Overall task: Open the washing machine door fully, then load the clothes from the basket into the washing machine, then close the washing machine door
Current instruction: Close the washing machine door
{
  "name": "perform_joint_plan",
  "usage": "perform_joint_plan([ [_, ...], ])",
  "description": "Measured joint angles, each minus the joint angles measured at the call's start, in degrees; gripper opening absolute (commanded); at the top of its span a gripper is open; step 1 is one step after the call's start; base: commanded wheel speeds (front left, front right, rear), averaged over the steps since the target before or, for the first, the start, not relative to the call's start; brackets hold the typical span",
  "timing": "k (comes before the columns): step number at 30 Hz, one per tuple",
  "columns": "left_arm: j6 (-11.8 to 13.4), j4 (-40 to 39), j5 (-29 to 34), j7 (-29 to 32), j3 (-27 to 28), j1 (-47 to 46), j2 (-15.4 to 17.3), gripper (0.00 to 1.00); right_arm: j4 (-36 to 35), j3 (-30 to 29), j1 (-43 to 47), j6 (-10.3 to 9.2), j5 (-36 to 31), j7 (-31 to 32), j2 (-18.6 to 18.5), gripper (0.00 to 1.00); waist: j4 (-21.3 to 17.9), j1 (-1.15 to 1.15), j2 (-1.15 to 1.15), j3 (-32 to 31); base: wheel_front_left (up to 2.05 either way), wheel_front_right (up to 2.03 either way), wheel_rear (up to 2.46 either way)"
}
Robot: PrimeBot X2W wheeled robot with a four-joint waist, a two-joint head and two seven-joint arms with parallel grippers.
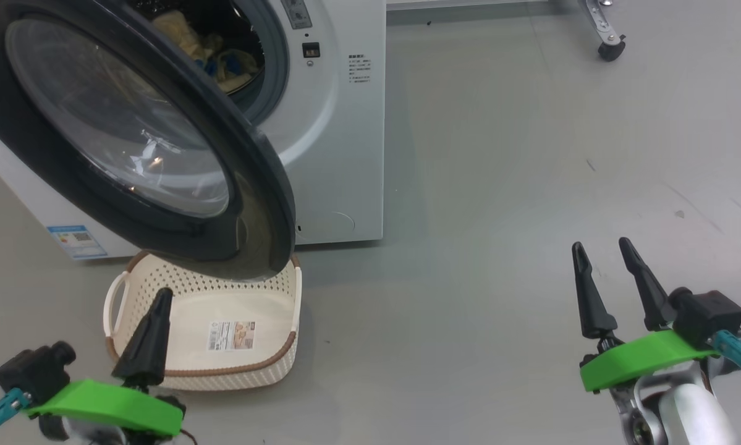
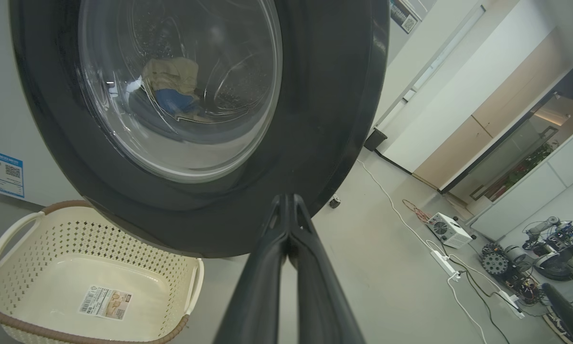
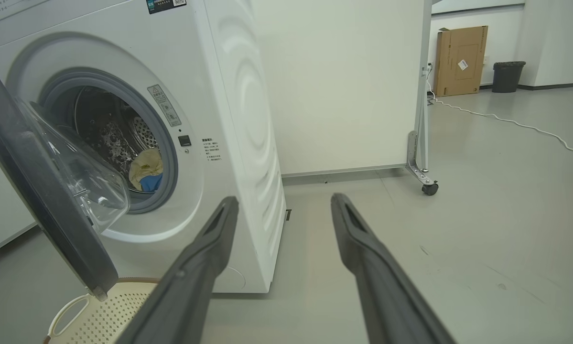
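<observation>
At the lower left, the left gripper (image 1: 162,295) is hanging with its two dark fingers pressed together, gripping nothing. In the head view its tip is lying over the near-left part of the basket (image 1: 256,290). The basket is sitting on the floor (image 1: 500,185) just in front of the washing machine (image 1: 339,154), showing a sticker (image 1: 231,335) on its bare bottom. The washing machine door (image 1: 256,204) is standing partly open, angling out over the basket's far rim. In the left wrist view the closed fingers are pointing at the door's lower black rim, near it, though contact cannot be told. The clothes (image 1: 191,37) are lying inside the drum, behind the door and well beyond the left gripper. Far to the right, the right gripper (image 1: 602,245) is hovering over the floor with its fingers spread wide apart and nothing between them, well apart from the door, the basket and the clothes.
</observation>
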Motion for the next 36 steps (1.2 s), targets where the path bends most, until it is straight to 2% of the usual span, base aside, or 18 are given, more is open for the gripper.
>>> perform_joint_plan([
  [4, 0.0, 2.7, 9.5, -0.5, 2.2, -0.2, -0.3, 0.0, 0.0, 0.0, 0.0, 0.0, 0.0, 0.0, 0.0, 1.0, 0.8, 0.0, 0.0, 0.0, 0.0, 0.0, 0.0],
  [9, 0.0, 1.4, 22.7, -0.7, 8.4, 0.0, -4.4, 0.0, 0.0, 0.2, 0.0, 0.0, 0.0, 0.0, 0.0, 1.0, 1.2, 0.01, 0.0, 0.3, 0.0, 0.0, 0.0],
  [12, -0.2, 0.6, 27.2, -0.7, 9.9, 0.8, -6.8, 0.0, 0.1, 0.5, 0.0, 0.0, 0.0, 0.0, 0.0, 1.0, 1.3, 0.01, 0.0, 0.4, 0.0, 0.0, 0.0],
  [13, -0.3, 0.6, 28.6, -0.7, 10.0, 1.2, -7.2, 0.03, 0.1, 0.5, 0.0, 0.0, 0.0, 0.0, 0.0, 1.0, 1.3, 0.01, 0.0, 0.4, 0.0, 0.0, 0.0],
  [14, -0.3, 0.6, 29.7, -0.7, 10.1, 1.7, -7.6, 0.44, 0.2, 0.6, 0.0, 0.0, 0.0, 0.0, 0.0, 1.0, 1.3, 0.01, 0.0, 0.4, 0.0, 0.0, 0.0],
  [15, -0.3, 0.7, 30.6, -0.7, 10.2, 2.2, -7.9, 1.0, 0.4, 0.7, 0.0, 0.0, 0.0, 0.0, 0.0, 1.0, 1.3, 0.01, 0.0, 0.4, 0.0, 0.0, 0.0],
  [36, -0.4, 2.2, 33.3, -0.7, 10.1, 3.9, -8.7, 1.0, 1.3, 1.7, 0.0, 0.0, -0.4, 0.0, 0.0, 1.0, 1.3, 0.0, 0.0, -0.3, 0.0, 0.0, 0.0],
])
